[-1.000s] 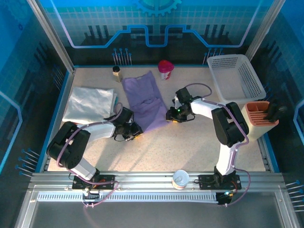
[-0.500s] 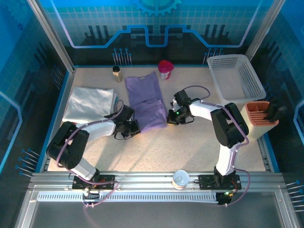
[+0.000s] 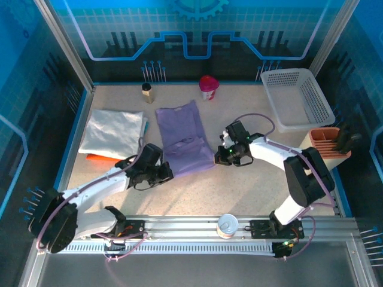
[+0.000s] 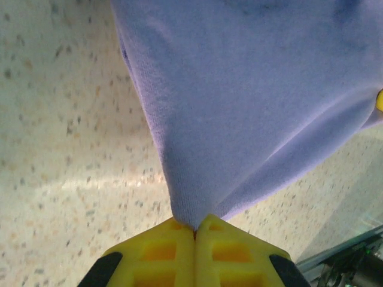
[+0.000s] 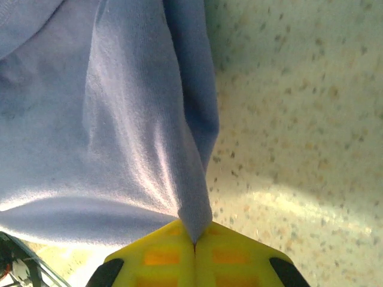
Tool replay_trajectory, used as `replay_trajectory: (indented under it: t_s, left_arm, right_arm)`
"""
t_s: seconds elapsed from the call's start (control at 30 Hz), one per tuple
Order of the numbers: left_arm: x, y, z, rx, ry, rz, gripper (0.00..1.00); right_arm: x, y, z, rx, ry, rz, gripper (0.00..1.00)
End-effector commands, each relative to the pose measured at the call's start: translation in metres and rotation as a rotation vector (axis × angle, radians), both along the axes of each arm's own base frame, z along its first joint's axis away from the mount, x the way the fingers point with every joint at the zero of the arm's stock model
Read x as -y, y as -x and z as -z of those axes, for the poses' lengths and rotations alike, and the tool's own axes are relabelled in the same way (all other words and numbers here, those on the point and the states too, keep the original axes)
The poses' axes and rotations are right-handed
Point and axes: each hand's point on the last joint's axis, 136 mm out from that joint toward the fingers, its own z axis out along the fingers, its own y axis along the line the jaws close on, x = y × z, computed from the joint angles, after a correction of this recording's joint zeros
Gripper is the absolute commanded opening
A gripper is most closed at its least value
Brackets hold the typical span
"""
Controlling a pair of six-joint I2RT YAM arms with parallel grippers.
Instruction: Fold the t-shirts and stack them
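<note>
A lavender-purple t-shirt (image 3: 182,134) lies folded lengthwise in the middle of the table. My left gripper (image 3: 166,171) is shut on its near left corner; the yellow fingers (image 4: 173,245) pinch the cloth (image 4: 251,101) tight. At the near right corner my right gripper (image 3: 219,156) is shut too, its yellow fingers (image 5: 222,251) clamped on a fold of the purple cloth (image 5: 108,137). A white t-shirt (image 3: 114,131) lies folded at the left, with a strip of an orange t-shirt (image 3: 99,158) showing under its near edge.
A white mesh basket (image 3: 297,97) stands at the back right, a terracotta holder (image 3: 329,148) in front of it. A small brown bottle (image 3: 146,92) and a magenta cup (image 3: 208,86) stand at the back. A tin can (image 3: 228,225) sits on the front rail.
Both grippers have closed on the purple shirt's near corners and pulled them toward the front edge. The left arm has stretched out and the shirt now lies a little nearer the front.
</note>
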Motion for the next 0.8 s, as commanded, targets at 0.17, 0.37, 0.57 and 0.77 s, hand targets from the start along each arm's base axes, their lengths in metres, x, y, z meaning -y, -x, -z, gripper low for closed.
replay_trajectory:
  t_s: [0.17, 0.37, 0.57, 0.77]
  left_arm:
    - [-0.008, 0.049, 0.01, -0.064, -0.086, -0.006, 0.0]
    - [-0.001, 0.07, 0.009, -0.056, -0.086, 0.004, 0.0]
    - [0.012, 0.084, -0.002, -0.045, -0.072, 0.023, 0.0]
    - [0.016, 0.083, -0.033, -0.029, -0.066, 0.029, 0.0]
  right_arm:
    - [0.028, 0.048, 0.0, -0.019, 0.088, 0.035, 0.0]
    - [0.037, 0.071, -0.008, -0.002, 0.089, 0.044, 0.0]
    - [0.044, 0.088, -0.024, 0.012, 0.084, 0.056, 0.0]
    - [0.047, 0.088, -0.058, 0.05, 0.057, 0.088, 0.0]
